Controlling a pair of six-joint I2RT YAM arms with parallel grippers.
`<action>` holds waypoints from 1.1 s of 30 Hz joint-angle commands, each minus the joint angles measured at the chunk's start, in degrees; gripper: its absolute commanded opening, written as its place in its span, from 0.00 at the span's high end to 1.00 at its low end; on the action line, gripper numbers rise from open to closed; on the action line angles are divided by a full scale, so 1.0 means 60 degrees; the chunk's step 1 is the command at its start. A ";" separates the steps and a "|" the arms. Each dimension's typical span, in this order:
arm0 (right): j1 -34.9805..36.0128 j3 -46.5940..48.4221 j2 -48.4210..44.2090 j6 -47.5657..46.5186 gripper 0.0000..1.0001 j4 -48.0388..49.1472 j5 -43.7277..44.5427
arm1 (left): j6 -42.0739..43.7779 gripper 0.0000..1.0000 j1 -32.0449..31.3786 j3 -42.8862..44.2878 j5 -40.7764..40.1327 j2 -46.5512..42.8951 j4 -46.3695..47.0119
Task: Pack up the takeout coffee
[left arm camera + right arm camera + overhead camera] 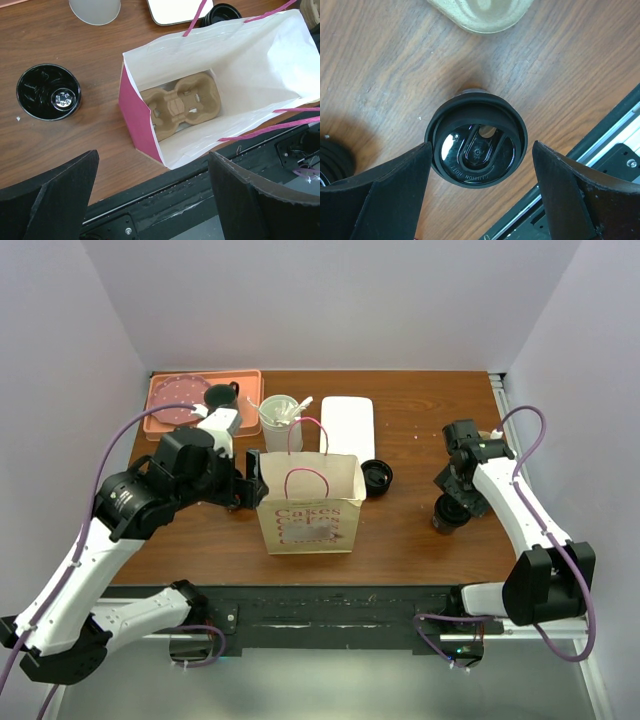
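A coffee cup with a black lid [477, 145] stands on the table at the right [449, 514]. My right gripper [481, 150] is open just above it, a finger on each side, not touching; it also shows in the top view [455, 492]. A paper bag [310, 505] with pink handles stands open at the front middle. A brown cardboard cup carrier [181, 105] lies on its bottom. My left gripper [152, 157] is open and empty, above the bag's left front edge [250, 485].
An empty black cup stands left of the bag, a loose black lid lies at its right. Behind stand a clear cup [280, 420], a white tray [347, 427] and an orange tray [168, 425]. A beige moulded piece [480, 12] lies near the cup.
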 commanded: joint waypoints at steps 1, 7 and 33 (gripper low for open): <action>-0.0043 0.0087 -0.0124 0.0626 0.15 -0.0079 0.0477 | 0.0235 0.05 -0.0006 0.0363 -0.0032 0.0051 0.0154; -0.0043 -0.0103 -0.0110 0.0670 0.16 0.0258 0.0272 | 0.0279 0.05 -0.0006 0.0334 -0.0018 0.0066 0.0154; -0.0028 -0.0543 0.0227 0.0904 0.20 0.0683 -0.0065 | -0.0277 0.10 0.0008 0.0480 -0.0384 0.0256 0.0081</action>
